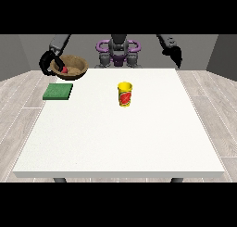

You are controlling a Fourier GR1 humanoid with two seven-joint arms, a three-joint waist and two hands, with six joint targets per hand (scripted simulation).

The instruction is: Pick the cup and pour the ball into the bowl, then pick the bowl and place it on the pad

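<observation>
A brown bowl [73, 66] hangs in the air above the table's far left corner, tilted towards the camera, with a small red ball [64, 70] inside it. The hand at the view's left [47, 63] is curled round the bowl's left rim. Just below and in front of the bowl lies a flat green pad [58, 91] on the table. A yellow cup [124, 94] with a red label stands upright near the table's middle. The hand at the view's right [175, 55] hangs above the far right corner, away from all objects, fingers pointing down.
The white table [120, 138] stretches wide in front of the cup. The robot's torso [118, 52] stands behind the far edge. Wooden floor surrounds the table.
</observation>
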